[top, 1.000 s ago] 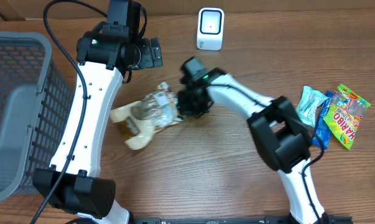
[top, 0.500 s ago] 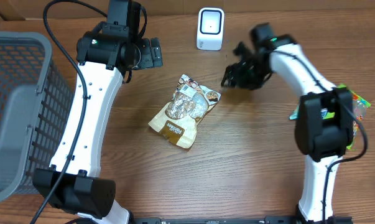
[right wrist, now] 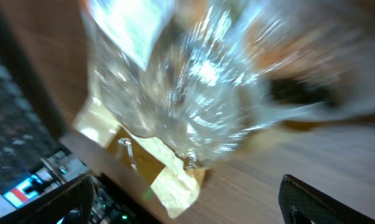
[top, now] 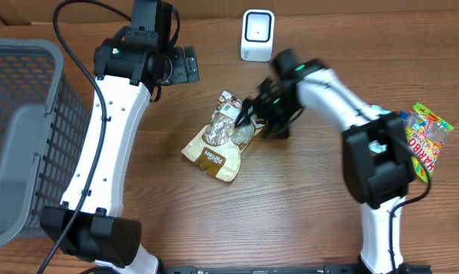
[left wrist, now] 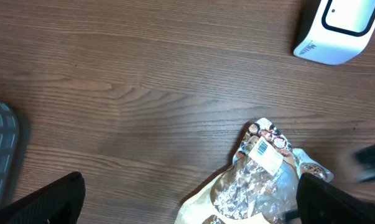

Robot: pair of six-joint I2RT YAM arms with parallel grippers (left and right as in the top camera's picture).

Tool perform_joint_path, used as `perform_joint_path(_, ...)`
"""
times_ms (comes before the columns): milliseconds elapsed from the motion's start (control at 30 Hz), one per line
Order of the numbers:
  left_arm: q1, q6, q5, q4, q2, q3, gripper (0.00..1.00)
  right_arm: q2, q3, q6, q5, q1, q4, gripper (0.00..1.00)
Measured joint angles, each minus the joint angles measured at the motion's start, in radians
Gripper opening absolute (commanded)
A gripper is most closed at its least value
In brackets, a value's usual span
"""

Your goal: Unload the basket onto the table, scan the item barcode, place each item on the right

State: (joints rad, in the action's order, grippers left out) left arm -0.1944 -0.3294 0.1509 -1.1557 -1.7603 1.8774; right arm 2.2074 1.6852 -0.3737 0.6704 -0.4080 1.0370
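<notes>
Two pairs of jaws gape wide and empty, left gripper (top: 182,67) far off, right gripper (top: 258,118) over the bag (top: 218,141), seemingly light, crinkly, slippery: pinch its flat sealed edge.

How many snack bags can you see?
3. A gold snack bag lies mid-table, a Haribo bag at the right edge, a blue packet beside it peeks from behind the arm. More may be hidden.

Tan-and-silver snack bag (top: 218,143), white scanner (top: 257,34), grey mesh basket (top: 52,144), brown wood-grain table (top: 290,205).
</notes>
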Motion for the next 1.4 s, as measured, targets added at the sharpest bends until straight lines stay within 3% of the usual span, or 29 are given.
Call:
perform_joint_path(133,0.0,0.0,0.0,0.0,0.0,0.0,1.0,0.0,-0.052,-0.128,-0.072,-0.089,-0.074,0.89)
perform_joint_path(233,0.0,0.0,0.0,0.0,0.0,0.0,0.99,0.0,-0.06,-0.204,-0.151,-0.109,-0.101,0.8)
perform_joint_path(333,0.0,0.0,0.0,0.0,0.0,0.0,1.0,-0.006,-0.06,-0.237,-0.244,-0.118,-0.109,0.78)
perform_joint_path(633,0.0,0.0,0.0,0.0,0.0,0.0,1.0,-0.024,-0.059,-0.14,-0.58,-0.107,-0.04,0.79)
perform_joint_path(767,0.0,0.0,0.0,0.0,0.0,0.0,1.0,-0.024,-0.059,-0.087,-0.665,-0.052,-0.033,0.85)
perform_joint_path(1033,0.0,0.0,0.0,0.0,0.0,0.0,1.0,-0.024,-0.036,0.008,-0.516,0.05,-0.011,0.95)
perform_joint_path(1267,0.0,0.0,0.0,0.0,0.0,0.0,1.0,-0.024,-0.043,0.047,-0.307,0.06,-0.137,0.95)
perform_joint_path(1400,0.0,0.0,0.0,0.0,0.0,0.0,1.0,-0.026,-0.08,-0.011,-0.278,0.019,-0.227,1.0)
